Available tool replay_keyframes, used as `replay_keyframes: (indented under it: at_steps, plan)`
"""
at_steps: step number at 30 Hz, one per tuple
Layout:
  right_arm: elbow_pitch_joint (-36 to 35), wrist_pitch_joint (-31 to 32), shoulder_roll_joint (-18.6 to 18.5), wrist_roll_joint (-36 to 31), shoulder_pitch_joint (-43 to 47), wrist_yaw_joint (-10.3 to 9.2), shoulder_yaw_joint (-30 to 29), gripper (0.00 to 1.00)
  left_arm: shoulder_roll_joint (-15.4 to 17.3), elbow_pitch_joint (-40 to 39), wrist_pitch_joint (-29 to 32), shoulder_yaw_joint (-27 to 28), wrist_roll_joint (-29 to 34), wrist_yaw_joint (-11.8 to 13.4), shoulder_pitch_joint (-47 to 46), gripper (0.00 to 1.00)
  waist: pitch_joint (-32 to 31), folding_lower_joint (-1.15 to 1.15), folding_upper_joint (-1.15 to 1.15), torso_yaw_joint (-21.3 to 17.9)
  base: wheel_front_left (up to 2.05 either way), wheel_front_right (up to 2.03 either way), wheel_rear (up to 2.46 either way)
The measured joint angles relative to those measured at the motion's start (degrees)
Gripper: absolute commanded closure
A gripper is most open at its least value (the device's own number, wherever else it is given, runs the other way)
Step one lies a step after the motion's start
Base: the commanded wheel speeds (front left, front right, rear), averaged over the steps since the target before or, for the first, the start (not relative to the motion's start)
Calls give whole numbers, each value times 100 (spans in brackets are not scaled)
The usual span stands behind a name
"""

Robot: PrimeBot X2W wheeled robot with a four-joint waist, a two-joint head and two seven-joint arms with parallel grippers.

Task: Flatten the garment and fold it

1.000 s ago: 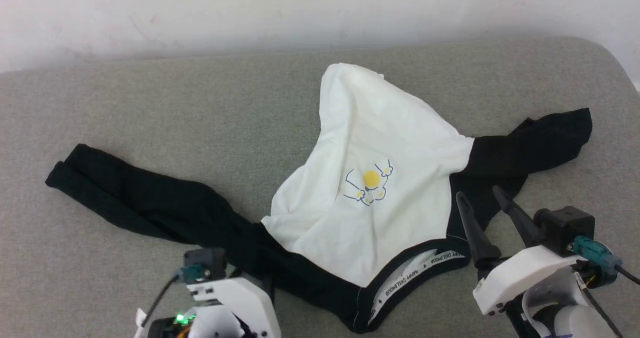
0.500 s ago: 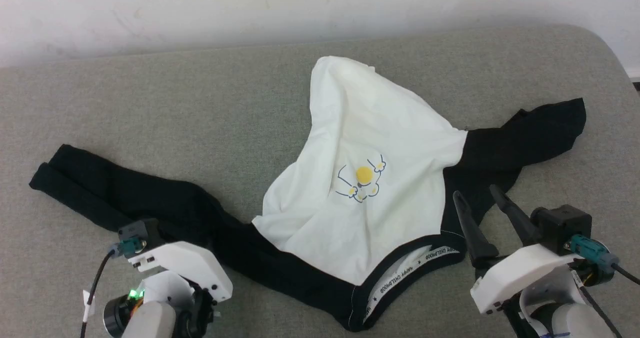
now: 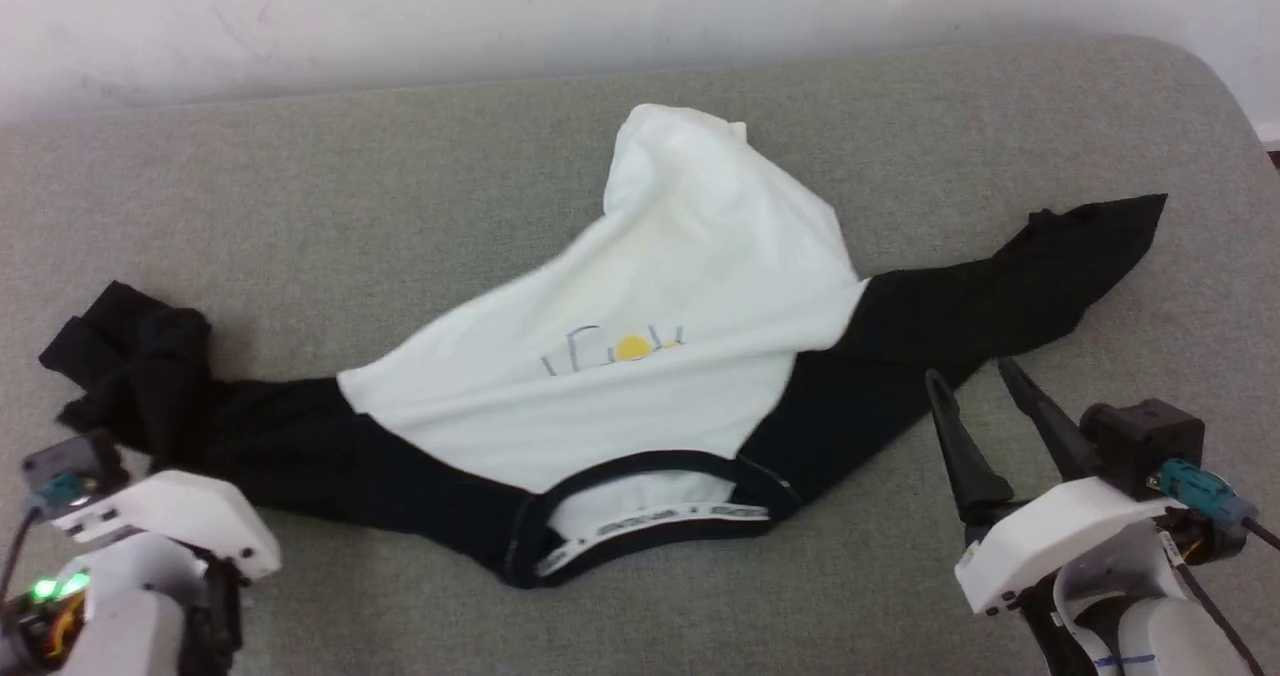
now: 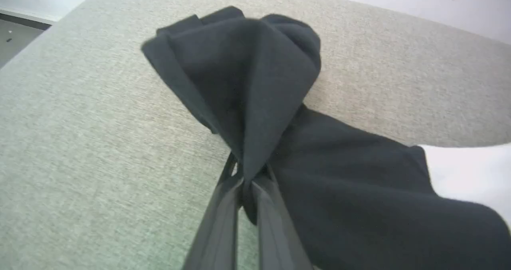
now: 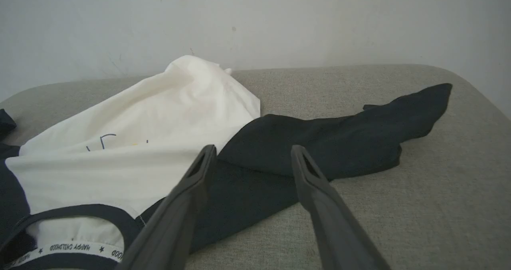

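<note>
A grey-green woven surface (image 3: 330, 196) spreads before me, its far corner on my right rounded. A scuffed white wall (image 3: 500, 16) stands behind it. My left wrist view catches dark floor (image 4: 12, 40) beyond one corner.

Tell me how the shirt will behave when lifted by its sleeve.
Probably floppy: the shirt lies in soft folds. Its sleeve bunches where the left gripper pinches it, so it should drape and trail. Likely light, being thin cloth.
</note>
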Motion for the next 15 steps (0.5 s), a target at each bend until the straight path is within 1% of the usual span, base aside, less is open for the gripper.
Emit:
replay_keyframes:
  at_steps: [2, 3, 4, 8, 13, 15]
  plan:
    - [4, 14, -1, -2, 1, 0, -25, 0, 76, -1, -80, 94, 13, 90, 1, 100, -3, 0, 0, 2, 0, 0, 0]
    - [7, 15, 0, -4, 1, 0, -25, 0, 89, -8, -98, 111, 12, 97, 5, 52, -6, 0, 0, 3, 0, 0, 0]
    - [8, 18, 0, -14, 1, 0, -27, 0, 80, -19, -99, 119, 3, 97, 14, 0, -11, 0, 0, 6, 0, 0, 0]
    - [5, 51, 0, -53, 2, 0, -42, 0, -45, -212, -314, 130, -13, 122, 113, 0, -33, 0, 0, 36, 0, 0, 0]
    - [5, 66, 1, -53, 4, 0, -43, 0, -465, -650, -948, 110, -93, 118, 392, 0, -61, 0, 0, 67, 0, 0, 0]
    - [4, 66, 0, -53, 9, 0, -37, 0, -614, -797, -1098, 34, -97, 96, 552, 0, -79, 0, 0, 76, 0, 0, 0]
